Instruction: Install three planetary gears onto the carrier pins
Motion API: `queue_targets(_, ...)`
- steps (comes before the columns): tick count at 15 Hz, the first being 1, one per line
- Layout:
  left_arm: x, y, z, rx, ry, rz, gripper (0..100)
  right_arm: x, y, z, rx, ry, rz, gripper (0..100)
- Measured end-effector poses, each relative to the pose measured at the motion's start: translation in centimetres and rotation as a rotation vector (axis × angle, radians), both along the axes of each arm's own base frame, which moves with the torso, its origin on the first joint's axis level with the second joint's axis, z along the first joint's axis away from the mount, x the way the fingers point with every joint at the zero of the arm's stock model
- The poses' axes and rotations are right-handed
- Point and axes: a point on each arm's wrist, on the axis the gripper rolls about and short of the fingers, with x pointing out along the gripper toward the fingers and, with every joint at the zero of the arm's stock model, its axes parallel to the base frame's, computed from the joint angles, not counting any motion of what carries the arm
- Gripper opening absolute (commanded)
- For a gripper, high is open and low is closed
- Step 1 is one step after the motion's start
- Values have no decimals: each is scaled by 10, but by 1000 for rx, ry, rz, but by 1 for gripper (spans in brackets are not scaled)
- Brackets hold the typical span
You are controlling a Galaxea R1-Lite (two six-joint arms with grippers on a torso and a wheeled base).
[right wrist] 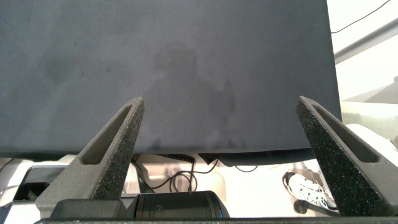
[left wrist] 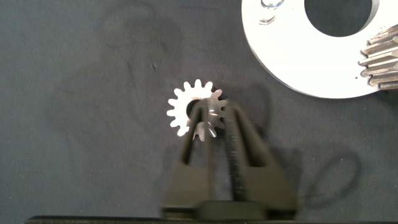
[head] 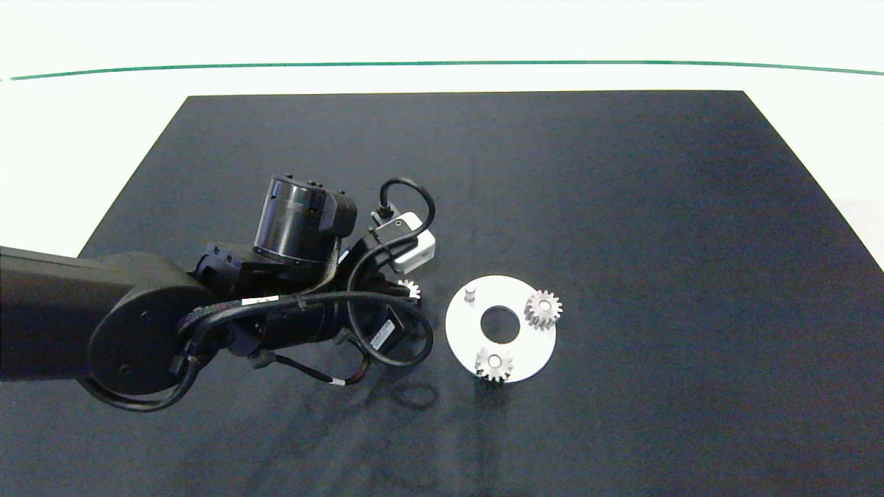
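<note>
A: Log it from the big things down. Black mat (head: 621, 207) covers the table. The left arm (head: 103, 324) comes in from the left side, wrist angled down beside the white disc (head: 532, 348).

B: Noted. The right arm is out of the overhead view; its gripper (right wrist: 217, 155) hangs wide open over the mat's edge with nothing between the fingers. Parked, I'd say.

A: Disc status: two planetary gears seated, one (head: 543, 308) on the right-hand pin and one (head: 494, 363) on the near pin. The bare pin (head: 471, 291) stands at the disc's far-left side.

B: And the third gear (left wrist: 194, 111) sits flat on the mat just beside the disc, apart from it. The left gripper (left wrist: 210, 115) is closed down narrow above it: one fingertip appears to sit over the bore, the other outside the teeth, not pinching the rim.

A: Judgement on the step: the gear isn't held yet, so it must be gripped before it's lifted. Lift straight, keep it level, carry it the short way to the bare pin.

B: Agreed. Line the bore over the pin before descending. A finger in the bore may foul the pin, so release early and let it drop on. Teeth won't meet the neighbours; the gears stand apart.
</note>
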Motion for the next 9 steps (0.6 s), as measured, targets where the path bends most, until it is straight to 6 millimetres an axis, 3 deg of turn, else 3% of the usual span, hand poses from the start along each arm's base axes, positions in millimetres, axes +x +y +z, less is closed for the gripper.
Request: queue_targets(9,11,9,-2,6,-1,36,100,0,0,0,-1,0,0,100)
